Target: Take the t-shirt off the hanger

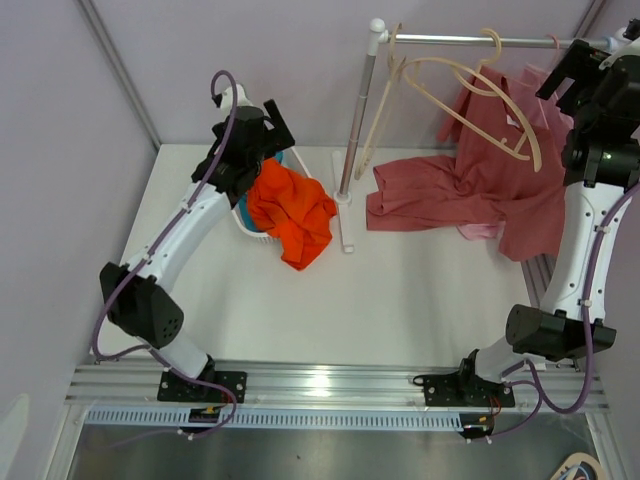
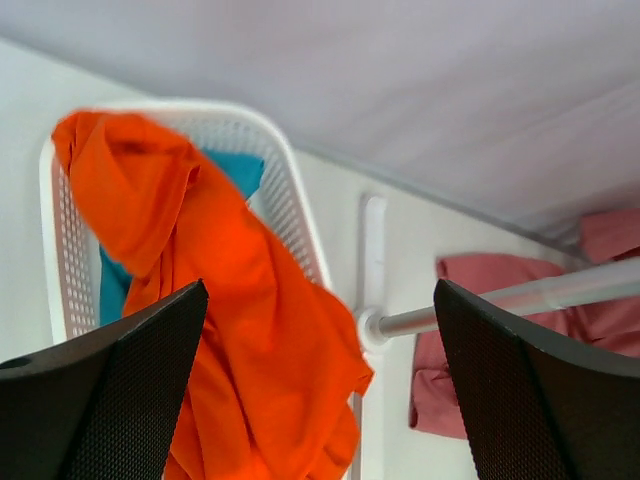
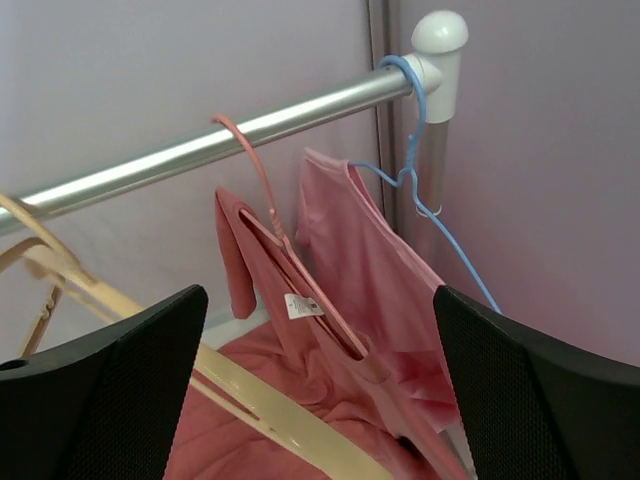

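A dusty-red t-shirt (image 1: 470,185) hangs from the rail (image 1: 450,40) at the back right and spills onto the table. In the right wrist view it (image 3: 300,370) sits on a pink hanger (image 3: 262,185), with its white label showing at the collar. My right gripper (image 1: 572,68) is open and empty, raised just in front of the shirt's collar (image 3: 320,400). My left gripper (image 1: 272,130) is open and empty above the orange shirt (image 2: 320,390).
An orange shirt (image 1: 295,210) drapes over a white basket (image 1: 250,228) holding a teal cloth (image 2: 235,175). Bare cream hangers (image 1: 480,100) hang on the rail. A lighter pink shirt (image 3: 380,270) hangs on a blue hanger (image 3: 440,225). The rack's pole (image 1: 358,110) stands mid-table.
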Robot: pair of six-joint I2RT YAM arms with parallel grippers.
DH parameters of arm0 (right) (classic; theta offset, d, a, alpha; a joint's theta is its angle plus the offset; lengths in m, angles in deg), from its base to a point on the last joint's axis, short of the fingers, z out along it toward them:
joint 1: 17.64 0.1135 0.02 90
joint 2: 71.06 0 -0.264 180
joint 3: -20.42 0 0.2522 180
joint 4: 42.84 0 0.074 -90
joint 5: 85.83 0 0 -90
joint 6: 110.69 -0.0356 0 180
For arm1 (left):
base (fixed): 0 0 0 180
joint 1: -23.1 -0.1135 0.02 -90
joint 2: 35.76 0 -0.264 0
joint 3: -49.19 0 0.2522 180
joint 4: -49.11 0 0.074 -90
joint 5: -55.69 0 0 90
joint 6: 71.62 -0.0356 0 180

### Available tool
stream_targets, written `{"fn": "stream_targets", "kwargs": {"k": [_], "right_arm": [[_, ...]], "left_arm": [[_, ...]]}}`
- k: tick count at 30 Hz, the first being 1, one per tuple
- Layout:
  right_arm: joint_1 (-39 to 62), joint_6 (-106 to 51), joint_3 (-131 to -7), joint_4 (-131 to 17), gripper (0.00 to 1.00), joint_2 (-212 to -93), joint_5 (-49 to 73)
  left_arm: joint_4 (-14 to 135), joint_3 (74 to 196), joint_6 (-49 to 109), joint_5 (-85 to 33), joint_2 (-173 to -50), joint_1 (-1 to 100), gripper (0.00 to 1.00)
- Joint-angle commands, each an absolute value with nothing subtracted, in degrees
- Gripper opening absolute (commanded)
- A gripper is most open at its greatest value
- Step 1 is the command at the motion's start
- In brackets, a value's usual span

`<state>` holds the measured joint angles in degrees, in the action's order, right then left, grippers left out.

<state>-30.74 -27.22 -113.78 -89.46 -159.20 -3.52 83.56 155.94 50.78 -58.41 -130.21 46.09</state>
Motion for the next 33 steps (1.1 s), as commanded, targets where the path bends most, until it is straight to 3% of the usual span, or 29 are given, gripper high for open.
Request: {"fn": "stream_targets", "kwargs": {"k": [1, 5, 9, 12, 21, 33], "right_arm": [[-33.19, -25.97, -113.66, -90.35, 0.99, -160.80, 2.12], [-36.44, -26.05, -114.27, -89.29, 0.90, -163.17, 9.93], [-37.94, -25.00, -117.09, -90.17, 0.73, -166.68, 15.67], [-38.20, -24.56, -117.53, -89.03, 0.68, -169.06, 19.71], [-38.38, -24.21, -117.35, -85.52, 0.66, -173.02, 24.64], [-38.38, -26.93, -117.61, -77.60, 0.49, -177.85, 29.30]], "left_arm": [[79.05, 158.75, 44.59, -62.34, -124.37, 47.88, 0.99], [76.15, 159.01, 41.32, -63.05, -122.07, 50.35, 1.00], [75.26, 160.33, 40.71, -62.17, -121.37, 51.05, 1.00], [74.04, 160.51, 40.18, -61.38, -121.28, 51.40, 1.00], [72.19, 160.24, 38.42, -62.17, -121.98, 51.84, 0.99], [69.81, 159.80, 36.14, -61.99, -123.03, 51.84, 0.99]]}}
